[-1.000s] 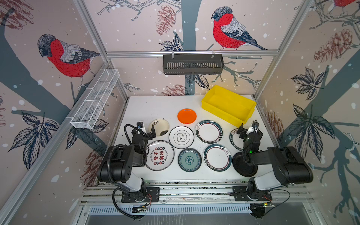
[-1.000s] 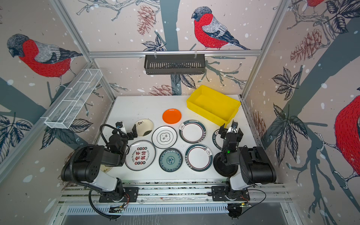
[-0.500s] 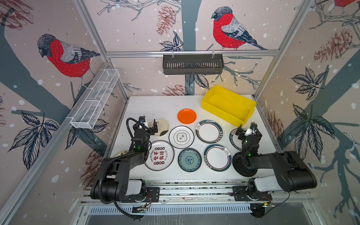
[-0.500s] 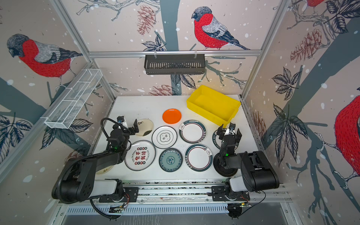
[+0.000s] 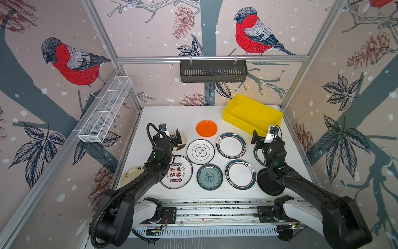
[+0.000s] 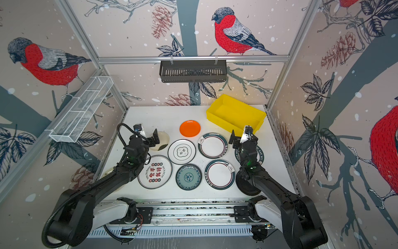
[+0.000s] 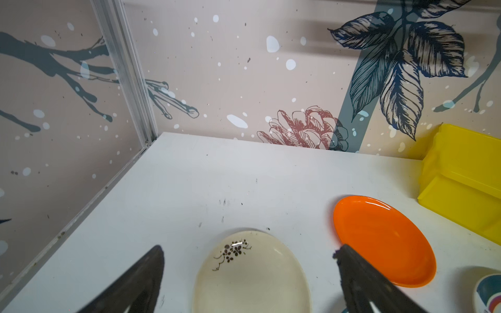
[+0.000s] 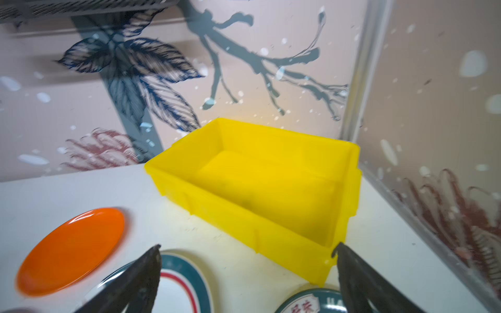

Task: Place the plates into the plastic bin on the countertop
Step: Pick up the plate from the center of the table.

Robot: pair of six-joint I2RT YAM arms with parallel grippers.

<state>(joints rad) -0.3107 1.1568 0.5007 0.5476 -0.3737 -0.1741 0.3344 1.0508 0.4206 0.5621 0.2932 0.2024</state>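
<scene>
Shows three wall panels, back wall [image 5: 150, 38], left wall [image 5: 32, 120] and right wall [image 5: 355, 71], all papered in pale pinkish beige with grey-blue tree limbs, white snow flecks, dark-outlined leaves and reddish pine cones. Carries red-breasted bullfinch prints: one on the back wall [image 5: 252, 32], one on the left [image 5: 71, 62], and, in a top view, one on the right [image 6: 385, 146]. Framed by slanting aluminium corner posts [image 5: 101, 32] and a horizontal aluminium rail [image 5: 269, 57] across the back. Holds a black slatted basket [image 5: 213, 71] clipped under that rail, and a long white wire-mesh basket [image 5: 105, 110], divided into compartments, along the left wall. Lit evenly and softly.
</scene>
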